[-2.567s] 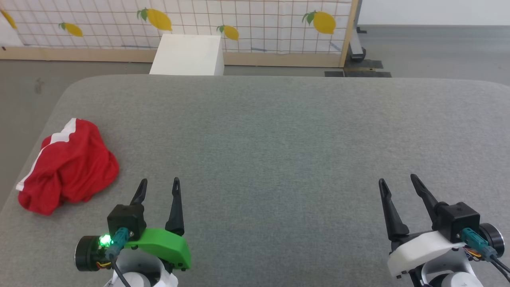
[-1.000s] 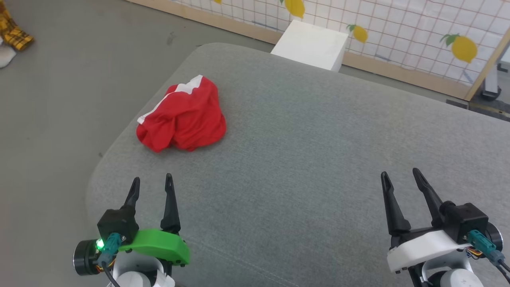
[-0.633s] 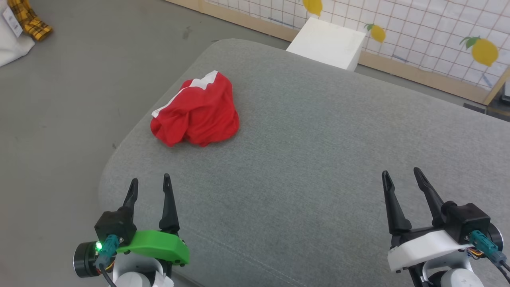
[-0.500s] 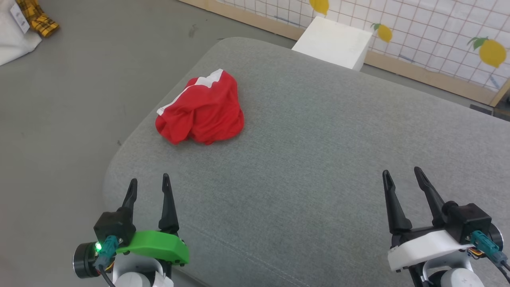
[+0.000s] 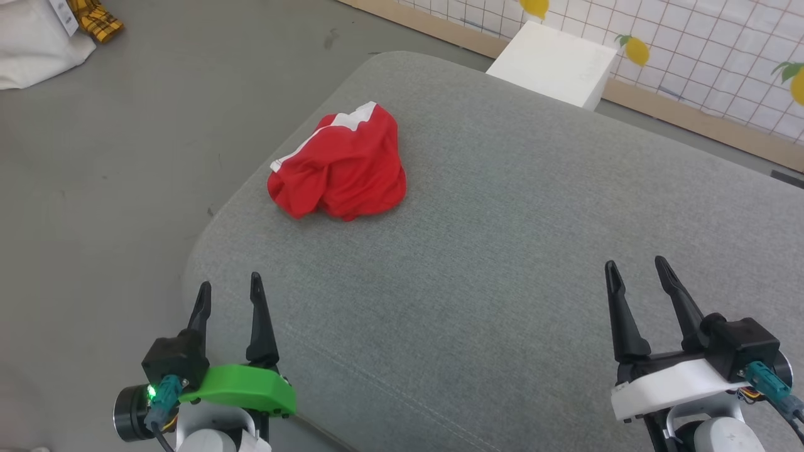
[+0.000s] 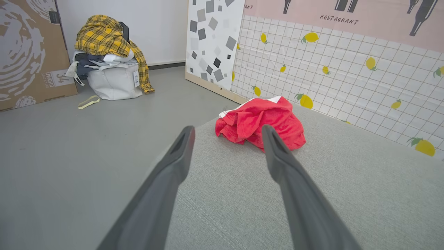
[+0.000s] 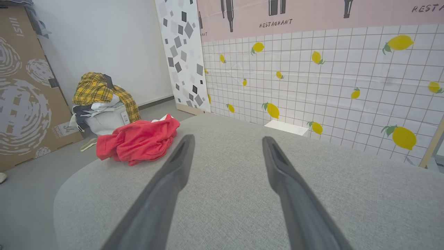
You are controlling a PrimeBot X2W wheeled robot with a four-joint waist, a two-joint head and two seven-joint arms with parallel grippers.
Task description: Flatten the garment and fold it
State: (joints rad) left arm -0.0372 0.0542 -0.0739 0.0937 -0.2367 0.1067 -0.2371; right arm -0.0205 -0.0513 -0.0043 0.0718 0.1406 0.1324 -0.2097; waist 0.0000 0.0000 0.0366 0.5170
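Two grippers, the left gripper (image 5: 229, 281) and the right gripper (image 5: 634, 262), sit at the near side of the grey table (image 5: 502, 251), fingers wide apart and holding nothing. The garment (image 5: 339, 169) lies in a red bunched heap near the table's far left edge, well apart from both. A sideways push could slide it off that edge, or a pinch could grab many layers

The garment (image 5: 339, 169) is soft, matt red cloth with white trim. The table (image 5: 534, 263) is covered in grey woven fabric, matt and slightly rough, with a stitched seam. The left gripper (image 5: 229, 282) has matt dark plastic fingers (image 5: 259, 320) and a smooth green shell (image 5: 245, 389); the right gripper (image 5: 634, 262) has a white shell (image 5: 666, 383). The floor (image 5: 125, 157) is smooth and matt. The cardboard (image 6: 27, 52) is printed brown.
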